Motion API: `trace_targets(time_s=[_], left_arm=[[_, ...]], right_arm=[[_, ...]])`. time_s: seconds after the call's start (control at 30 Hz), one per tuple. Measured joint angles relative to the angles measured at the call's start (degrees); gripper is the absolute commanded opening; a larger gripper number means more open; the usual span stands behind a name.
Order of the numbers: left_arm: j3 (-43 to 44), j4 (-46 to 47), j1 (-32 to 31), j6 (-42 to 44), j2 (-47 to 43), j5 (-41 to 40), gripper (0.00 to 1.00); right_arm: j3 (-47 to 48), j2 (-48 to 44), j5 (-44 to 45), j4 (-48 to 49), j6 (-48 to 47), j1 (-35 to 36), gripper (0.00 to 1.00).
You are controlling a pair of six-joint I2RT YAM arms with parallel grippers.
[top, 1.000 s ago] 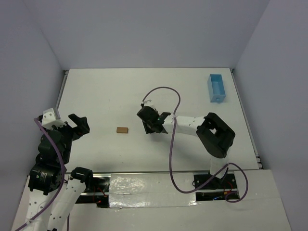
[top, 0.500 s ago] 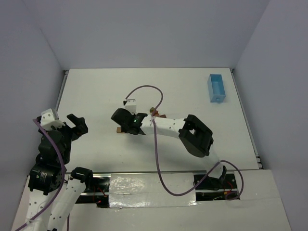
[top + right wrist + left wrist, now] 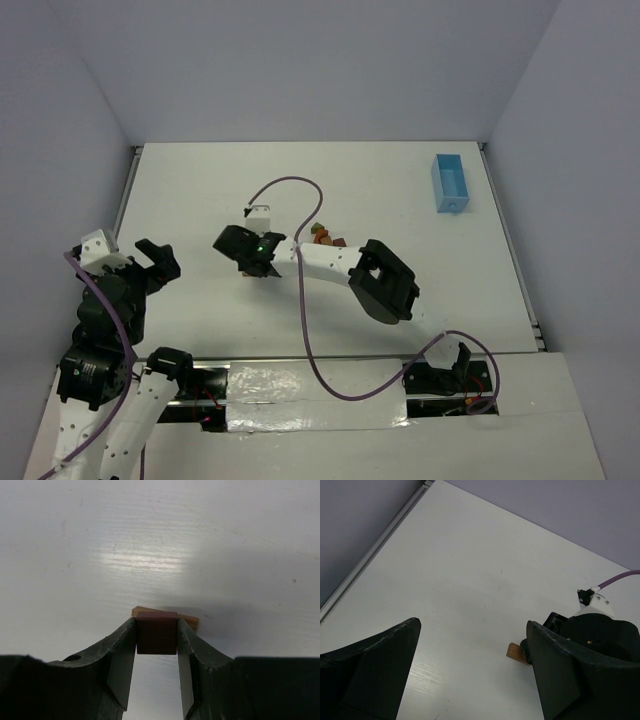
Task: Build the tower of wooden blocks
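Observation:
My right gripper [image 3: 156, 626] is shut on a reddish-brown wood cube [image 3: 156, 634]. It holds the cube just above, or on, a flat tan wood block [image 3: 192, 620] lying on the white table; I cannot tell whether they touch. In the top view the right gripper [image 3: 248, 266] covers that spot left of centre. The left wrist view shows one end of the tan block [image 3: 514, 651] sticking out beside the right gripper's black head [image 3: 600, 635]. A small heap of loose wood blocks [image 3: 322, 236], orange and reddish, lies behind the right forearm. My left gripper [image 3: 152, 262] is open and holds nothing.
A light-blue tray [image 3: 450, 183] stands at the far right of the table. The right arm's purple cable [image 3: 290, 185] loops above the table's middle. Grey walls close off the table at the back and both sides.
The right arm has swung left from the table's centre, carrying the reddish-brown cube to the tan block. The loose blocks behind it have come into view. The left arm has barely moved.

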Motion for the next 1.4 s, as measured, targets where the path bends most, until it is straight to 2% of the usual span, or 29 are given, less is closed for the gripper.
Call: trace_targets(time_s=[0.37, 0.53, 0.63, 0.83, 1.1, 1.4], left_arm=[[0.0, 0.0, 0.0, 0.0, -0.5, 0.0, 1.0], [0.0, 0.0, -0.1, 0.0, -0.5, 0.1, 1.0], [0.0, 0.0, -0.1, 0.0, -0.5, 0.2, 1.0], [0.0, 0.0, -0.3, 0.0, -0.6, 0.2, 1.0], [0.0, 0.0, -0.5, 0.0, -0.6, 0.4, 0.99], [0.0, 0.0, -0.5, 0.0, -0.6, 0.4, 0.99]], right_arm=[[6.0, 4.8, 0.8, -3.3, 0.5, 0.8, 0.43], [6.5, 4.9, 0.9, -3.7, 0.9, 0.9, 0.6], [6.8, 4.9, 1.0, -3.8, 1.1, 1.1, 0.64], [5.8, 4.3, 1.1, -3.2, 1.0, 1.6, 0.66], [-3.9, -3.8, -0.3, 0.4, -1.8, 0.6, 0.63], [-2.9, -4.3, -7.1, 5.3, -3.3, -0.7, 0.63]])
